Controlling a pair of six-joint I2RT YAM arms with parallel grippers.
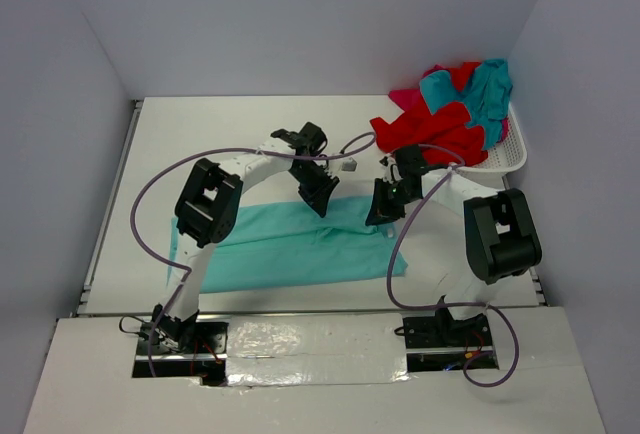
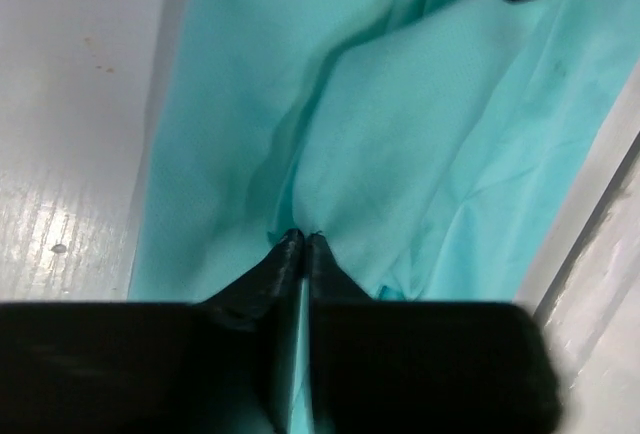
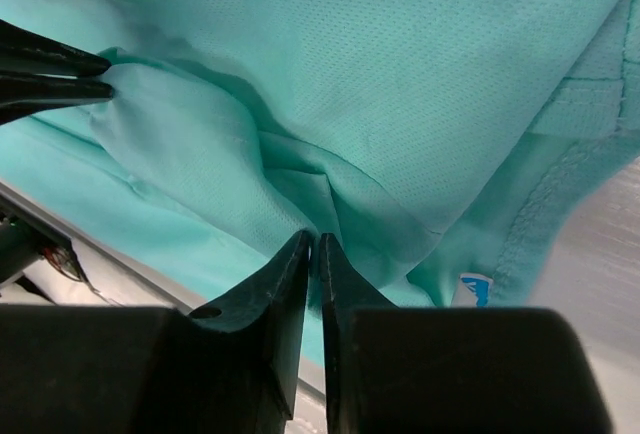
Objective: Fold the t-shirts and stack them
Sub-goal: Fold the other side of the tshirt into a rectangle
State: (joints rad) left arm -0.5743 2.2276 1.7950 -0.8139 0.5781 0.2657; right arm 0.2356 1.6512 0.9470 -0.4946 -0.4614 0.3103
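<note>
The teal t-shirt (image 1: 290, 249) lies flat on the surface (image 1: 200, 139), its long axis running side to side. It spreads nearward from both end effectors, which sit at its far edge. The left end effector (image 1: 320, 199) has its jaws pressed almost together on a pucker of cloth. The right end effector (image 1: 384, 209), just beside it, pinches a raised fold the same way. More of the shirt lies to the left of the pair, so the left arm seems nearer its bulk
</note>
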